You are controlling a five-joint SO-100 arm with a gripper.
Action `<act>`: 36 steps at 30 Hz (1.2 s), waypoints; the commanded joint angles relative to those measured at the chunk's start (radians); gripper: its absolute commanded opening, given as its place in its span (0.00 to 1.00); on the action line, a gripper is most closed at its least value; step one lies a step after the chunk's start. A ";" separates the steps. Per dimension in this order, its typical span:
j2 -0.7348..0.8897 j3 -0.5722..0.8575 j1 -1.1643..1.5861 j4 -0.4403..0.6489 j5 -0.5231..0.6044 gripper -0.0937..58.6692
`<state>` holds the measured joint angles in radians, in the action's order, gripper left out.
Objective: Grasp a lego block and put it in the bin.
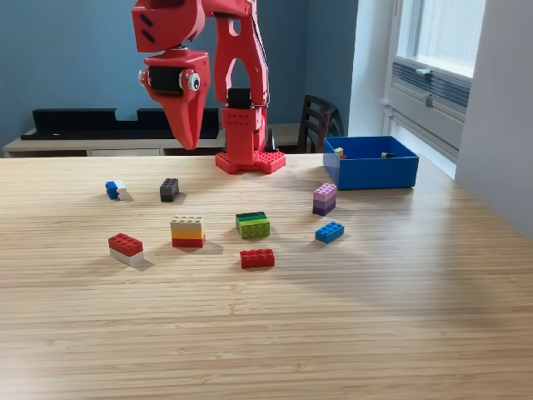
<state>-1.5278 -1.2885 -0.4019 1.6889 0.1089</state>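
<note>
Hovering over the bricks, fingers (188, 137) pressed together and empty
Open them, then drop squarely onto the black block (169, 189) near the surface's far edge

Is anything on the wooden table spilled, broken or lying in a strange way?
The blue-and-white block lies on its side. The lego blocks, such as the flat red block, lie scattered but whole on the wooden table. The blue plastic bin stands upright, and the red gripper hangs above, holding nothing.

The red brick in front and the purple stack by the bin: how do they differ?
The red brick is one low layer; the purple stack is several layers tall. The red brick is one colour; the purple stack mixes lighter and darker purple. The purple stack sits nearer the bin. Both rest on the table, untouched.
</note>
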 commanded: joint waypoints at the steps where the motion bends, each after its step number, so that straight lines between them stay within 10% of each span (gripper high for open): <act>1: -0.098 0.057 -0.077 -0.008 0.014 0.00; 18: -0.100 0.011 -0.370 -0.009 -0.051 0.00; 36: -0.100 -0.225 -0.431 -0.273 -0.086 0.00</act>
<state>-1.5340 -1.5033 -0.8299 1.4680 0.0261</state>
